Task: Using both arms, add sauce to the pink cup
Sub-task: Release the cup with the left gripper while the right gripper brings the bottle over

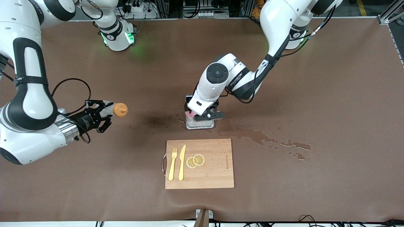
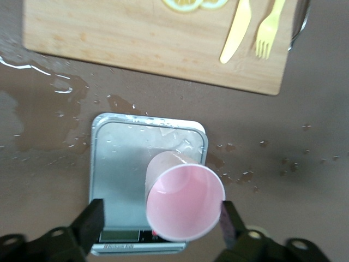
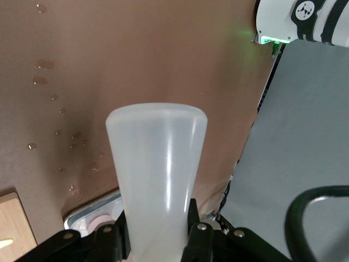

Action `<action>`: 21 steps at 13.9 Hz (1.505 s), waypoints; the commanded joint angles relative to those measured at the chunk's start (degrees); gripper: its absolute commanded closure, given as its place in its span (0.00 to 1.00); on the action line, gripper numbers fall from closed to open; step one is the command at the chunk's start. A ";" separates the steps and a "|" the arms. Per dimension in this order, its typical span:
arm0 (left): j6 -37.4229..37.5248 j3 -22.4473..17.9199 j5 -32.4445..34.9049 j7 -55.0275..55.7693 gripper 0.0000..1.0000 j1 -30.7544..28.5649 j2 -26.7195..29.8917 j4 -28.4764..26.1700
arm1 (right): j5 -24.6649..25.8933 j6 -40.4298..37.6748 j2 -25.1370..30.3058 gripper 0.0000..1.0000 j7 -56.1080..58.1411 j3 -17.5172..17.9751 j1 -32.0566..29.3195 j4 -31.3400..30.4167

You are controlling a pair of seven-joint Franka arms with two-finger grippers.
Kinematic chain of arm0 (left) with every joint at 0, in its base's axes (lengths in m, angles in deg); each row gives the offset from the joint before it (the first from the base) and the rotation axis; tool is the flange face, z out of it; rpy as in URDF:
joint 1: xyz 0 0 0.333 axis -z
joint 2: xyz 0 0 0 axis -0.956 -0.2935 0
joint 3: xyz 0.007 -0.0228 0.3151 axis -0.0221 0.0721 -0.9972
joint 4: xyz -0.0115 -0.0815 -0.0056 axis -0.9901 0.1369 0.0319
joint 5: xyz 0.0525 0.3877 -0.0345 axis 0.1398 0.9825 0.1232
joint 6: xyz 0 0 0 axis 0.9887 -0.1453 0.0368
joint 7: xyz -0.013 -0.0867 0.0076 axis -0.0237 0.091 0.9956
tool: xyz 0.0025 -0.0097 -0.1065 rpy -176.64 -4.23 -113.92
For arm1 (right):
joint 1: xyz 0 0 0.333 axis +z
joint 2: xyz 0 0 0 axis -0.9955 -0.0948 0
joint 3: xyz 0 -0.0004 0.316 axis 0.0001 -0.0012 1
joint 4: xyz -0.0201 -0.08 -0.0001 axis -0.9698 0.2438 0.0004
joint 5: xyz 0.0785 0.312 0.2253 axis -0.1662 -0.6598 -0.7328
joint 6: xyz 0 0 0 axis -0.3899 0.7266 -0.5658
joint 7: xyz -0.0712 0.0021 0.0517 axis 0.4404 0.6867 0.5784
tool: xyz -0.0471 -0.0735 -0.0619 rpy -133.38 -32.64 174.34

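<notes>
The pink cup point(image 2: 184, 203) stands on the grey scale point(image 2: 120, 174) in the middle of the table; in the front view only a sliver of the cup point(image 1: 189, 113) shows under the left arm. My left gripper point(image 2: 161, 225) is open above the cup, with one finger point(image 2: 228, 219) near its rim and the other point(image 2: 91, 222) well apart from it. My right gripper point(image 1: 105, 114) is shut on the sauce point(image 1: 116, 109), a whitish bottle with an orange cap. It holds the bottle tilted above bare table toward the right arm's end, cap end up and toward the scale. The right wrist view shows the bottle's body point(image 3: 158, 169) between the fingers.
A wooden cutting board point(image 1: 214, 170) lies nearer the front camera than the scale point(image 1: 199, 125), with a yellow fork point(image 1: 172, 164), a yellow knife point(image 1: 182, 162) and two lemon slices point(image 1: 195, 160) on it. Wet patches point(image 1: 252, 135) spread from the scale toward the left arm's end.
</notes>
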 commanded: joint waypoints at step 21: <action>37.41 -15.67 0.27 -49.44 0.00 -24.30 36.10 -12.18 | 27.47 6.02 -1.80 0.70 -32.83 11.74 13.11 -3.63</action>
